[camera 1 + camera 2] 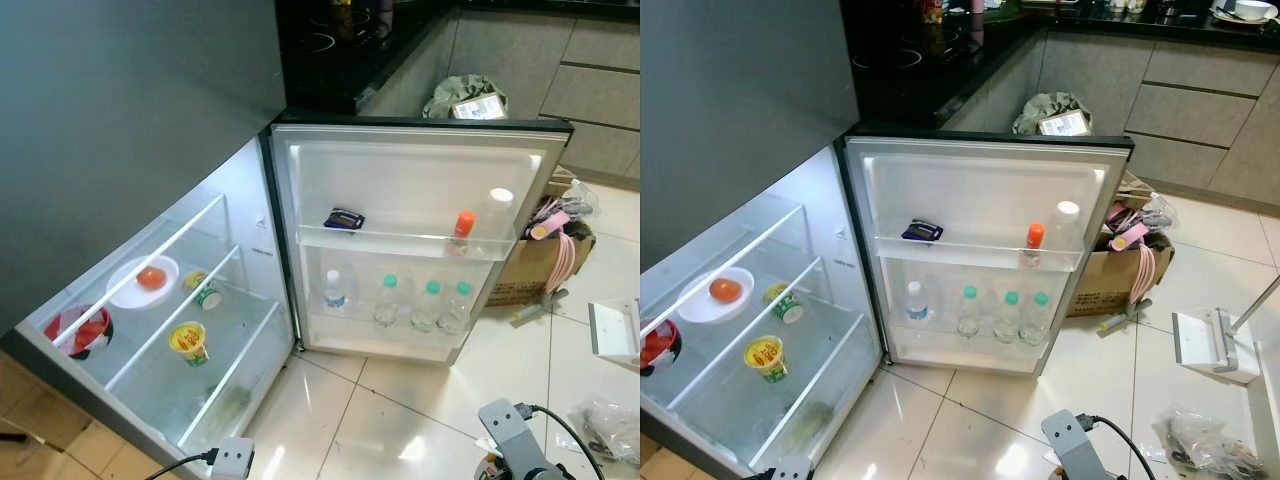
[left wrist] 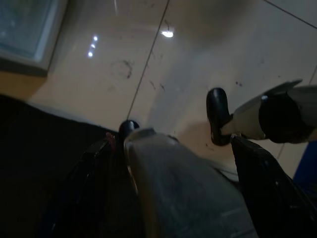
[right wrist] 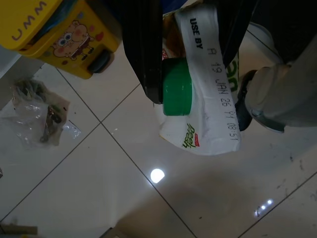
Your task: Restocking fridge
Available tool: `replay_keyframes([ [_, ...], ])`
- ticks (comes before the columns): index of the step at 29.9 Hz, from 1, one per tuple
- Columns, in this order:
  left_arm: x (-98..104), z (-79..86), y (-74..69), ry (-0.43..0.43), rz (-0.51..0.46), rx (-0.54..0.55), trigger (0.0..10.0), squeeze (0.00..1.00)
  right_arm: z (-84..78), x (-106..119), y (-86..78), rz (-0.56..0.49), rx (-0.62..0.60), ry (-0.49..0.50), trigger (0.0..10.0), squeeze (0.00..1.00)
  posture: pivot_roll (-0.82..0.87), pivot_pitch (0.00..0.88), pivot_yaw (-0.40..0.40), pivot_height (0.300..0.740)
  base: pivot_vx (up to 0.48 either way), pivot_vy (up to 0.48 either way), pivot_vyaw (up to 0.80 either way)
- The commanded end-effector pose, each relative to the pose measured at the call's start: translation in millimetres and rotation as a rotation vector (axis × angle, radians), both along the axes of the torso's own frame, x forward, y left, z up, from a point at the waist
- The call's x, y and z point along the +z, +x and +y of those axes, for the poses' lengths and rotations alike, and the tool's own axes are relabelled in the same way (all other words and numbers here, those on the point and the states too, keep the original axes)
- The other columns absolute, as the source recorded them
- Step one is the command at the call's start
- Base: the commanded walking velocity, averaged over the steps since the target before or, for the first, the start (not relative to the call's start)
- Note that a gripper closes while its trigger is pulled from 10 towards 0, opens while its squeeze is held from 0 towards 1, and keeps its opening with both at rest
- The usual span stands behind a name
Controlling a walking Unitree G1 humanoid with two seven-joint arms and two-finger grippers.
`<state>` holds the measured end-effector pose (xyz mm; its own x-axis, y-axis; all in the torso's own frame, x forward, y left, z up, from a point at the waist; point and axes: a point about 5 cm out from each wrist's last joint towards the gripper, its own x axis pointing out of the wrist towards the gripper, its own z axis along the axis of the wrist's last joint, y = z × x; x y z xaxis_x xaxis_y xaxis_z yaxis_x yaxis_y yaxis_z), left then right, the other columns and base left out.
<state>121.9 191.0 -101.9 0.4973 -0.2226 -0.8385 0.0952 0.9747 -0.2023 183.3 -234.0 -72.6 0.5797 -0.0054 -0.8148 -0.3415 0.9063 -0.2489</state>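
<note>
Clamped between the black fingers of the right gripper point(image 3: 190, 74): a white juice carton point(image 3: 208, 99) with green cap point(image 3: 177, 93), hanging low over the tiled floor point(image 3: 99, 188). Ahead, open fridge point(image 1: 150, 330), bottles in its door point(image 1: 400, 250). Left gripper point(image 2: 168, 134) low; finger spacing unclear.

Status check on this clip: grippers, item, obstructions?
Right gripper shut on juice carton, low over floor. Left gripper idle. Fridge door open, nothing blocking.
</note>
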Motion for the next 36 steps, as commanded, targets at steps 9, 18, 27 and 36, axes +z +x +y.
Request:
replay_keyframes([
  [9, -0.3, 1.8, -2.1, -0.009, 0.011, -0.006, 10.0, 0.0, 4.7, -1.5, -1.1, 0.006, 0.025, 0.007, 10.0, 0.0, -0.1, 0.0, -0.033, 0.74, 0.0, 0.0, 0.0],
  [18, -0.2, 2.2, -2.2, -0.007, 0.012, -0.018, 10.0, 0.0, 7.2, -7.6, -12.2, 0.044, 0.024, 0.012, 10.0, 0.0, -0.1, 0.0, -0.03, 0.74, 0.0, 0.0, 0.0],
  [27, -0.4, 1.9, -2.9, -0.006, 0.013, -0.025, 10.0, 0.0, 6.4, -8.9, -15.6, 0.053, 0.016, 0.014, 10.0, 0.0, -0.1, 0.0, -0.027, 0.74, 0.0, 0.0, 0.0],
  [36, -0.5, 1.2, -3.0, -0.005, 0.013, -0.028, 10.0, 0.0, 6.6, -9.4, -16.4, 0.055, 0.012, 0.016, 10.0, 0.0, -0.1, 0.0, -0.028, 0.74, 0.246, 0.0, 0.0],
])
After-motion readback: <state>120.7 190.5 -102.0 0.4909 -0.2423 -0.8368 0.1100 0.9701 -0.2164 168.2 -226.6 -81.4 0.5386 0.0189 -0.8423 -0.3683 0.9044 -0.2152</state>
